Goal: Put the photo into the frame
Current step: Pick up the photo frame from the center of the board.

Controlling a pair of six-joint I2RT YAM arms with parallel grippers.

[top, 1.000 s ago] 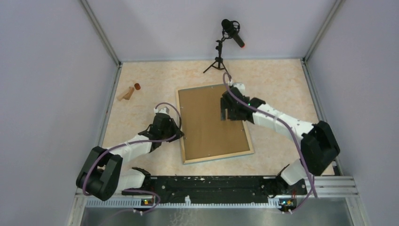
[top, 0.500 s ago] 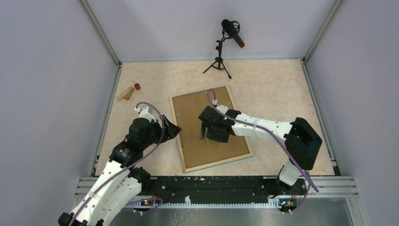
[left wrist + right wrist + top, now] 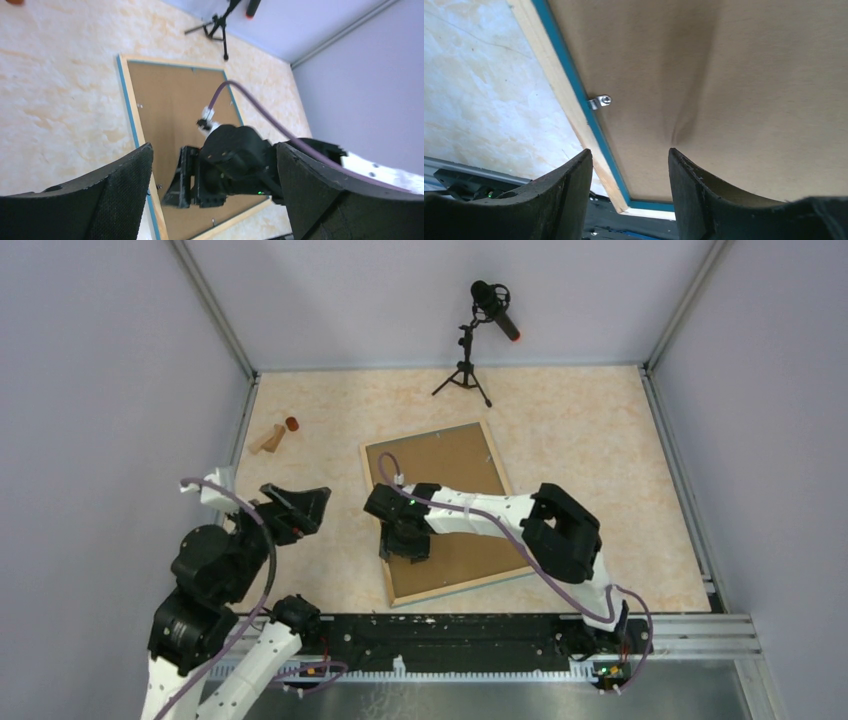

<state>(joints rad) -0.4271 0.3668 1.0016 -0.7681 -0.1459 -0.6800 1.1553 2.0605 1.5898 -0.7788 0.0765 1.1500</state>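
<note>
Frame point(image 3: 566, 100) lay face-down, brown backing point(image 3: 450, 465) in; right fingers point(image 3: 569, 195), parted and empty over its near-left clip point(image 3: 599, 101), probably needed a gentle sideways nudge; left fingers point(image 3: 115, 190) gaped wide, apart.

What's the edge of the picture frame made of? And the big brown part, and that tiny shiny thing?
The frame looks like pale bare wood at its edge, with a blue painted strip inside. The brown board seems to be matte cardboard or fibreboard: it is flat, dull and slightly dented. The clip looks like metal, since it gleams silver.
</note>
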